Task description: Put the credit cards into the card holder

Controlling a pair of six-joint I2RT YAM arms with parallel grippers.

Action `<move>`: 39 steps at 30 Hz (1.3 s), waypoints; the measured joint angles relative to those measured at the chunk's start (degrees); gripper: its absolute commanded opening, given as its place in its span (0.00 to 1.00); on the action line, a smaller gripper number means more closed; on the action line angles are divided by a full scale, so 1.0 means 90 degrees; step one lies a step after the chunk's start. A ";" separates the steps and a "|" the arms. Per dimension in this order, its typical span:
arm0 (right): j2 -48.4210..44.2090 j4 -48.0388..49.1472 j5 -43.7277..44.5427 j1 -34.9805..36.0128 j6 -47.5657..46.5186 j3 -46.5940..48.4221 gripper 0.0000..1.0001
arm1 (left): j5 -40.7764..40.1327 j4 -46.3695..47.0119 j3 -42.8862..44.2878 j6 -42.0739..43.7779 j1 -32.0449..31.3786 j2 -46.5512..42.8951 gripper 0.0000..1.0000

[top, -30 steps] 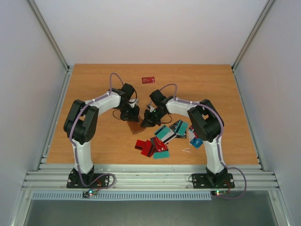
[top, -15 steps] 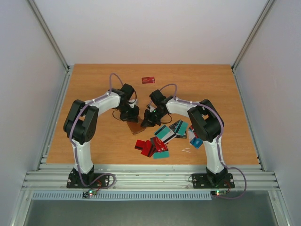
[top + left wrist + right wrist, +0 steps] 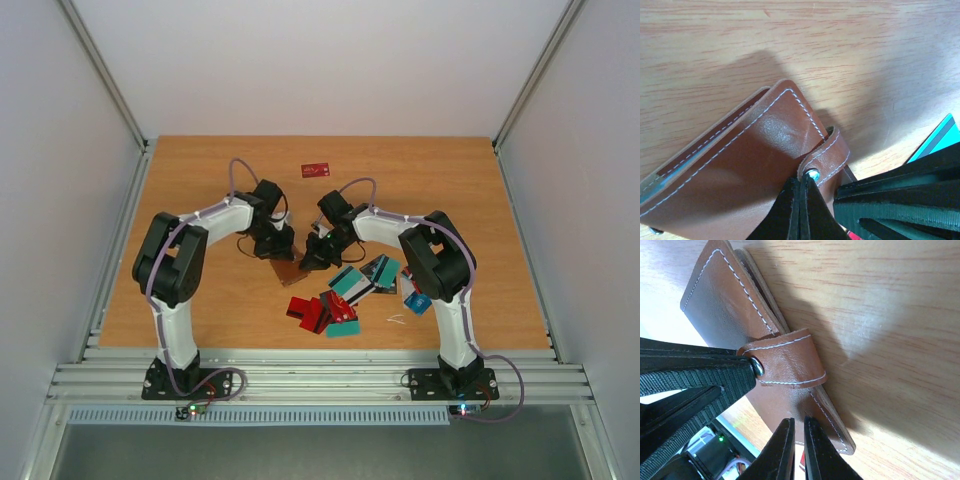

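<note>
The brown card holder lies on the table between my two grippers. Its strap arches up in a loop with a small metal stud. My left gripper is shut, and its tips rest against the strap's edge right at the stud. In the top view it comes in from the holder's far left. My right gripper stands over the holder's face, its jaws almost together with nothing seen between them. The credit cards lie in a loose red, teal and white pile near the holder.
One dark red card lies alone toward the table's far side. A small blue card and a thin white scrap sit by the right arm. A teal card edge shows beside the right gripper's ribbed finger.
The left arm's elbow has edged slightly to the left. Both grippers stay at the card holder and their jaws have not changed.
</note>
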 measured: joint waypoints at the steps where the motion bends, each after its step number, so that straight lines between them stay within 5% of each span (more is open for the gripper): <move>1: -0.0005 0.0000 0.0002 0.0002 0.0000 0.0000 0.09 | 0.0012 0.0034 -0.0034 0.0000 0.0005 -0.0015 0.00; 20: 0.0148 0.0141 0.0044 0.0024 0.0568 0.0675 0.02 | 0.0313 0.0636 -0.0612 0.0002 0.0058 -0.0248 0.00; 30: 0.0833 -0.1069 0.0345 0.0126 0.0175 0.1600 0.01 | 0.0435 0.0906 -0.0993 -0.0104 0.0182 -0.0318 0.01; 39: 0.0823 -0.1902 0.1328 0.0393 -0.0357 0.2101 0.02 | 0.0512 0.1042 -0.1020 -0.0153 0.0155 -0.0500 0.25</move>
